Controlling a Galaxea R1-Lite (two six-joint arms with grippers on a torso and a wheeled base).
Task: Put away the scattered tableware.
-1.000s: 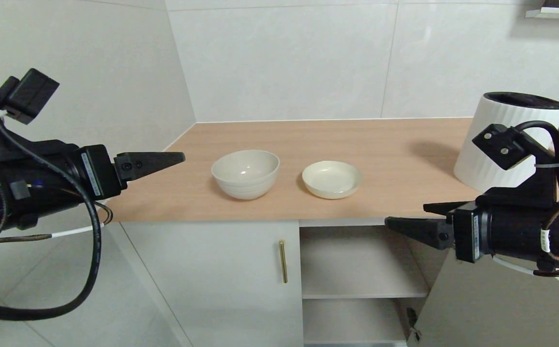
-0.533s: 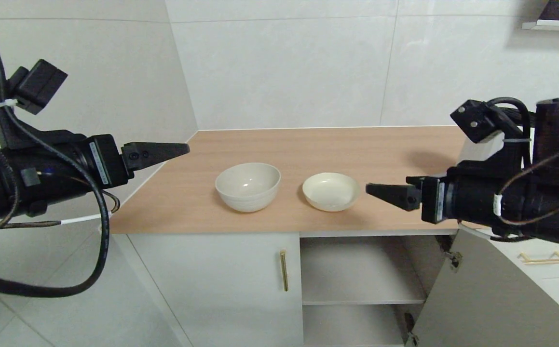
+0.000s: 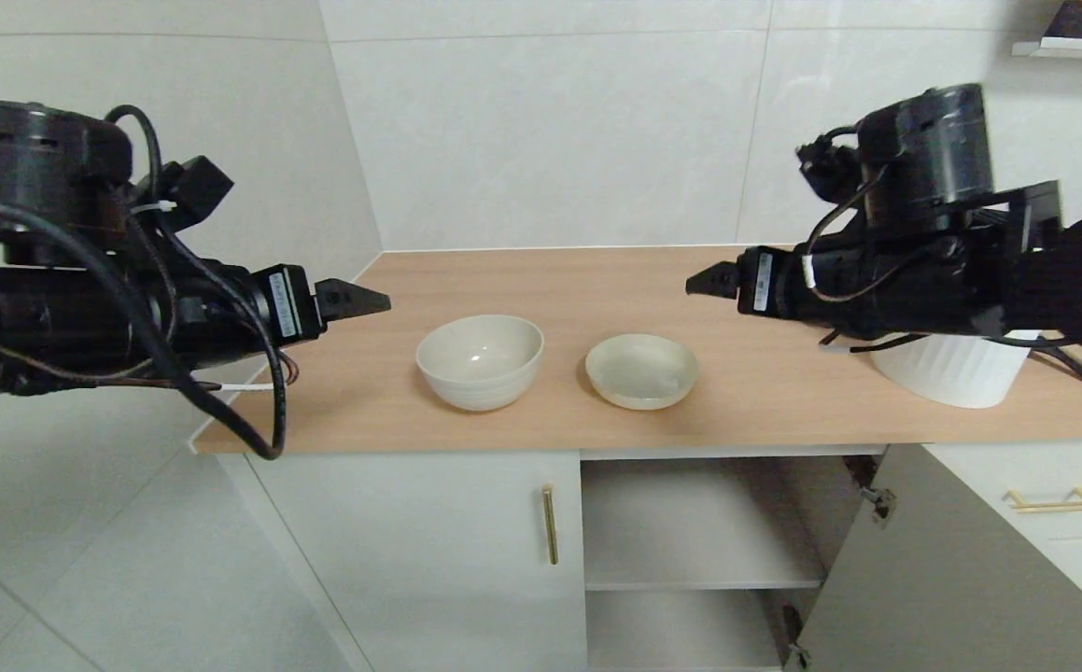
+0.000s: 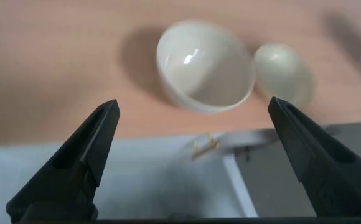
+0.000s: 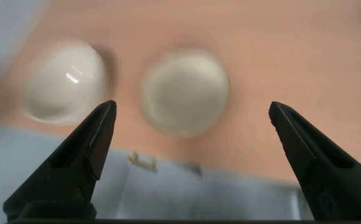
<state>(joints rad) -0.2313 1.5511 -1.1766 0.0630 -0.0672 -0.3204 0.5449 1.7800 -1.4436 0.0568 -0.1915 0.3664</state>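
While wrist views frame bowl [image 4: 204, 68], dish [image 5: 185, 90], head view shows shelves [image 3: 690, 567]

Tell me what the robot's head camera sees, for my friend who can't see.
A deep bowl and a shallow dish sit side by side on a wooden counter. The robot's left hand and right hand hover on either side, pointing inward. Below, a cupboard stands open.

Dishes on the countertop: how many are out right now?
2. A deep bowl sits on the wooden countertop toward the robot's left; a shallow dish sits just right of it, not touching. The open cabinet below shows only partly, so more may be hidden.
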